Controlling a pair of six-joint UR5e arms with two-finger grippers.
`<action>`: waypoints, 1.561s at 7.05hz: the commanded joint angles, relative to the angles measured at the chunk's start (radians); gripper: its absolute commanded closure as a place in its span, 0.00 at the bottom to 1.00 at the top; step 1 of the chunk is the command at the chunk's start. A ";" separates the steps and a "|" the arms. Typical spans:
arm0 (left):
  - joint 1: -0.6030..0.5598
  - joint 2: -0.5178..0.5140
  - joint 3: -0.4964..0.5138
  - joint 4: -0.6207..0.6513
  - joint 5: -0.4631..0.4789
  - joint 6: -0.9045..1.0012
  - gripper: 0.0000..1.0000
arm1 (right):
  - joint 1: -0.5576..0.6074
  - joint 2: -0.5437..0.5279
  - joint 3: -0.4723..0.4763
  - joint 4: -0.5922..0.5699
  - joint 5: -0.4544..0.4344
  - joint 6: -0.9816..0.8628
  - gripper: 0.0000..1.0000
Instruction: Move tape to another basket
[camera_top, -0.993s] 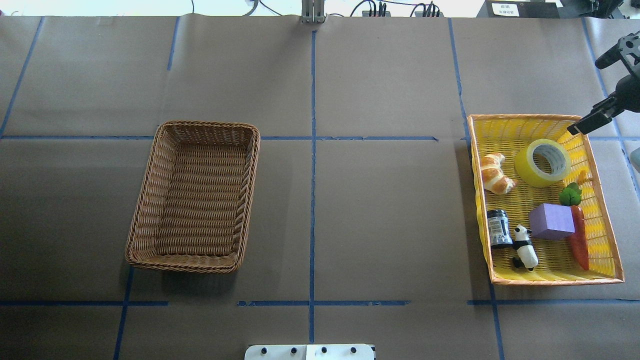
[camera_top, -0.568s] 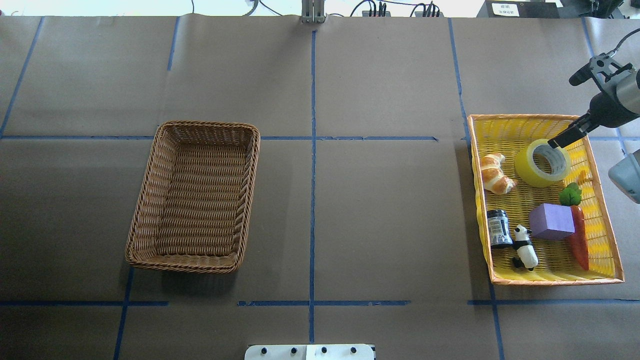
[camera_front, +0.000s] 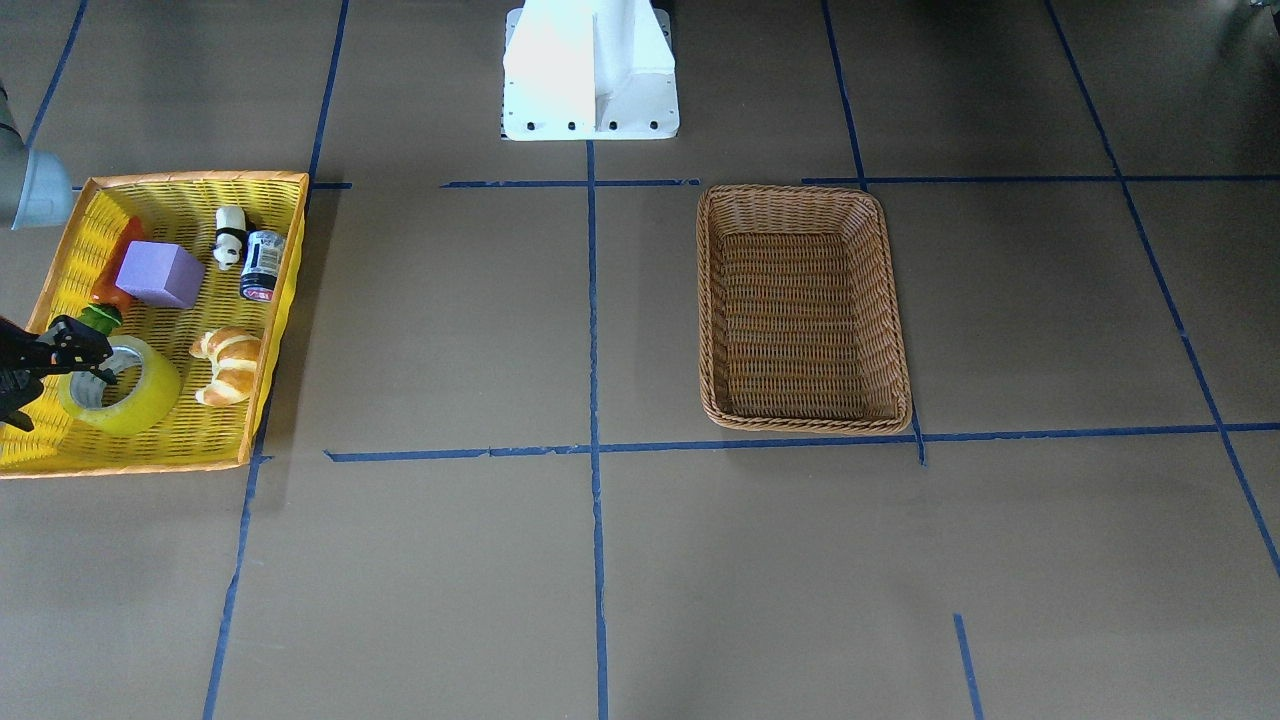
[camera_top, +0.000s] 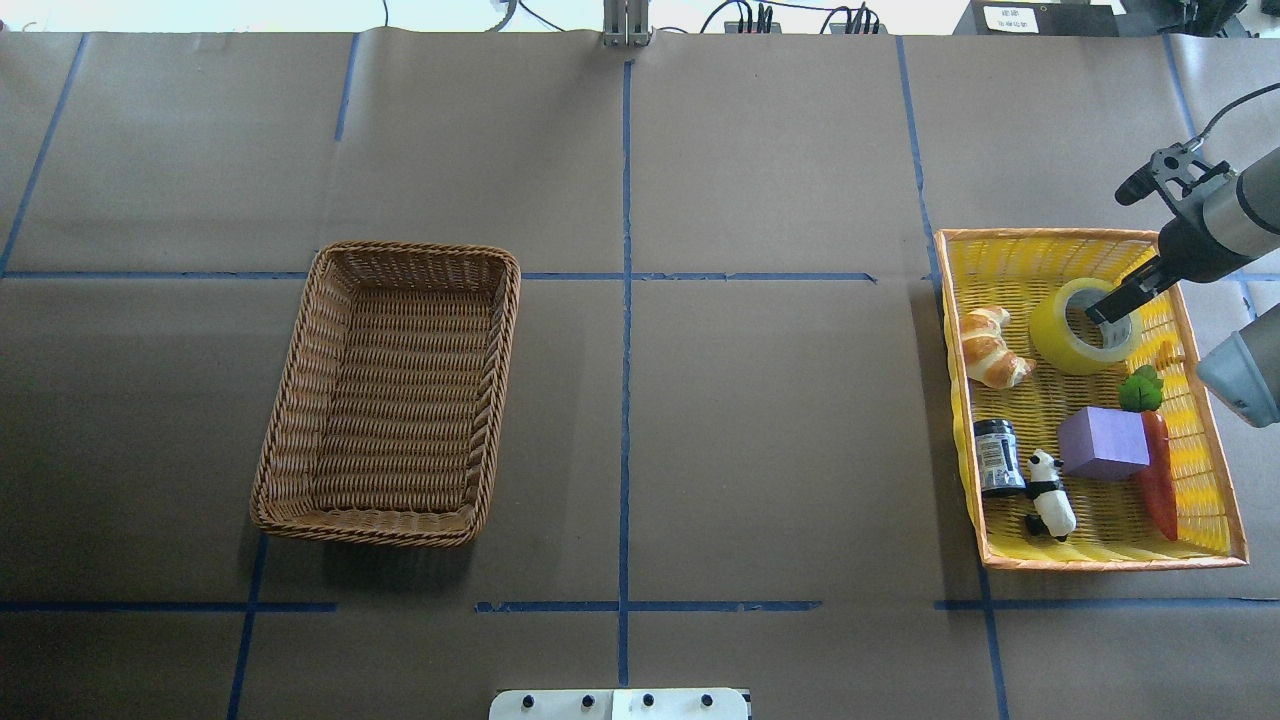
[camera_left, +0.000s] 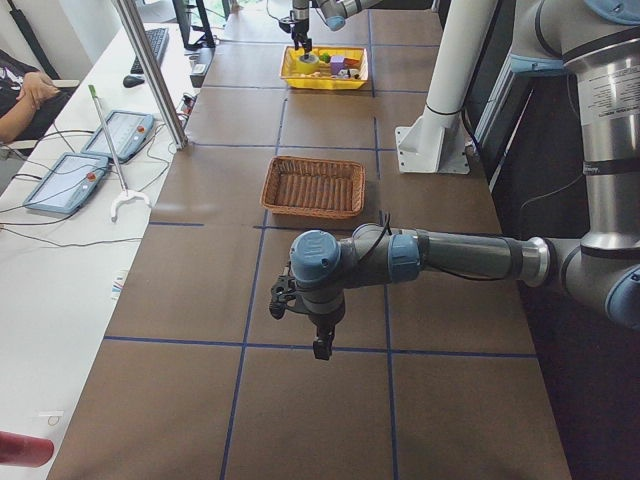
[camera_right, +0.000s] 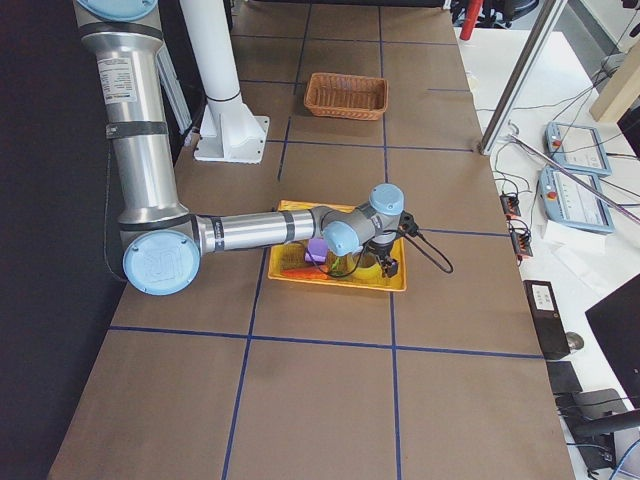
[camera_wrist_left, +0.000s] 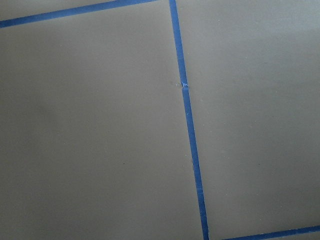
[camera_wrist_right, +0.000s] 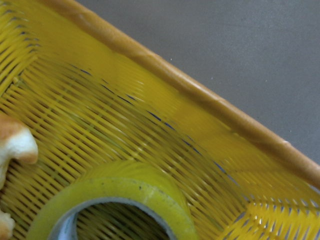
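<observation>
From behind the robot my overhead view looks down; the front view faces it from twelve o'clock. Both share the basket (camera_top: 503, 340) and tray (camera_top: 1050, 234). The right wrist view sits close over the tray.

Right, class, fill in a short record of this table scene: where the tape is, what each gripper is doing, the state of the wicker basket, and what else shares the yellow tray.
tape: lying flat, hole up, in the yellow tray, beside the croissant
right gripper: open, one finger over the tape's hole
left gripper: above bare table paper; open or shut cannot be told
basket: brown wicker, nothing in it
also in tray: purple block, carrot, panda, dark jar
</observation>
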 joint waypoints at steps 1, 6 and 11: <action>0.000 0.000 0.000 0.000 0.000 0.000 0.00 | -0.017 0.003 -0.017 0.000 -0.001 -0.005 0.21; 0.000 0.000 0.002 0.000 0.000 0.000 0.00 | -0.025 0.008 -0.019 0.000 0.005 -0.035 1.00; 0.000 -0.067 -0.015 -0.008 -0.001 0.000 0.00 | 0.096 0.081 0.003 0.010 0.154 0.323 1.00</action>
